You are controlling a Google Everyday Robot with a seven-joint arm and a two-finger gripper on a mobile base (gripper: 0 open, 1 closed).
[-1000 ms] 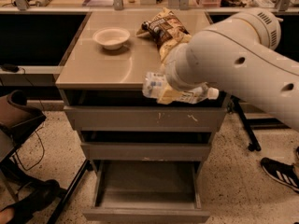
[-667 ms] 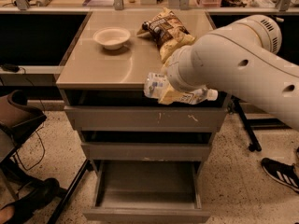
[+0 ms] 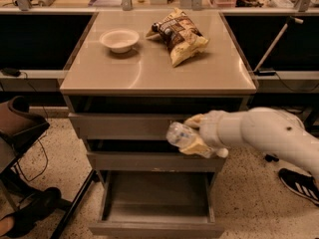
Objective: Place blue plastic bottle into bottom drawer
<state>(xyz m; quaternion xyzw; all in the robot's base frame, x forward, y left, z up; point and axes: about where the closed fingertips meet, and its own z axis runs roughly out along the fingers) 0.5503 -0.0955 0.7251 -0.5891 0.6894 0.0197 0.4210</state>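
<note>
Sideways, the gripper (image 3: pixel 193 134) clasps the blue plastic bottle (image 3: pixel 178 133) — above the bottom drawer (image 3: pixel 155 228).

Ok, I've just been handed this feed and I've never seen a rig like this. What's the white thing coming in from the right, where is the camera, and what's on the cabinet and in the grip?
The thick white tube entering from the right is the robot's single arm. At its tip is the gripper, whose two yellowish fingers are closed on the blue plastic bottle. The bottle lies roughly sideways in front of the upper drawers, higher than the bottom drawer. That drawer is pulled open, and nothing is visible inside it.

There is only one camera. It looks down on the cabinet's front from above, and where it is mounted does not show.

On the cabinet top sit a white bowl at the back left and a brown-and-yellow chip bag to its right. The arm touches neither.
</note>
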